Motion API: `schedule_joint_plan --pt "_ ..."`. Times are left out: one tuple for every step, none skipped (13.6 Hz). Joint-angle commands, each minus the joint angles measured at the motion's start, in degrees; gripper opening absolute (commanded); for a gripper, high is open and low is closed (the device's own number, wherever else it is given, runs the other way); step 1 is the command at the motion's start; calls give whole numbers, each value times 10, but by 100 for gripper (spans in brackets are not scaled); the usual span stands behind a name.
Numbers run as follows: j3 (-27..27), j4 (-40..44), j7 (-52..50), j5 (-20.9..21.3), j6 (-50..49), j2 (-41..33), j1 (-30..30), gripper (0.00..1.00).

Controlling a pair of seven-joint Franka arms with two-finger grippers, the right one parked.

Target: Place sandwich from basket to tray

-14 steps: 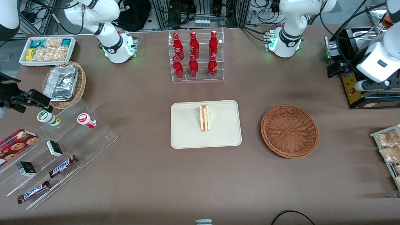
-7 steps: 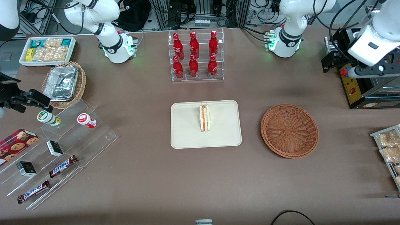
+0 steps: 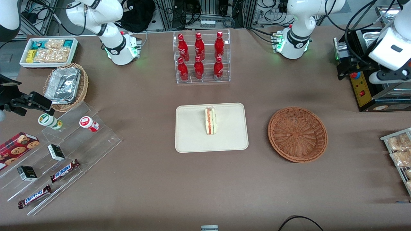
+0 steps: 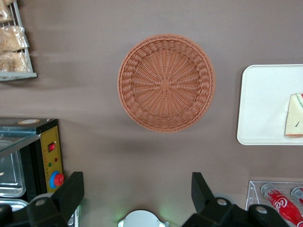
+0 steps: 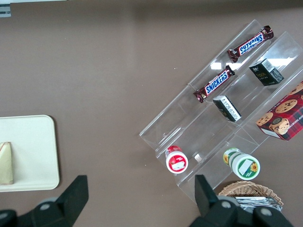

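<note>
The sandwich [image 3: 210, 121] lies on the cream tray [image 3: 192, 138] in the middle of the table, filling edge up. Beside the tray, toward the working arm's end, sits the reddish-brown wicker basket [image 3: 297, 134] with nothing in it. My left gripper [image 3: 348, 69] hangs high over the working arm's end of the table, above a black machine, well apart from both. In the left wrist view the gripper [image 4: 137, 191] is open with table and a white robot base between its fingers [image 4: 71, 191], and the basket [image 4: 165, 82], tray [image 4: 262, 104] and sandwich [image 4: 294, 116] all show.
A clear rack of red bottles [image 3: 201, 57] stands farther from the front camera than the tray. A black machine with a yellow panel [image 3: 362, 86] and a rack of snack bags [image 3: 398, 150] sit at the working arm's end. A stepped acrylic shelf [image 3: 57, 154] and foil-filled basket [image 3: 65, 85] occupy the parked arm's end.
My left gripper rose and shifted about over the black machine. The sandwich, tray and basket have not moved.
</note>
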Motion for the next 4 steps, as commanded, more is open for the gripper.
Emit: schedule_joint_plan --pt "6 41 -12 4 -4 32 -16 100" --pt "6 42 -12 4 -4 36 -17 100" --pt "6 43 -11 3 -3 38 -16 100" --pt "6 43 -10 4 -3 38 -16 100"
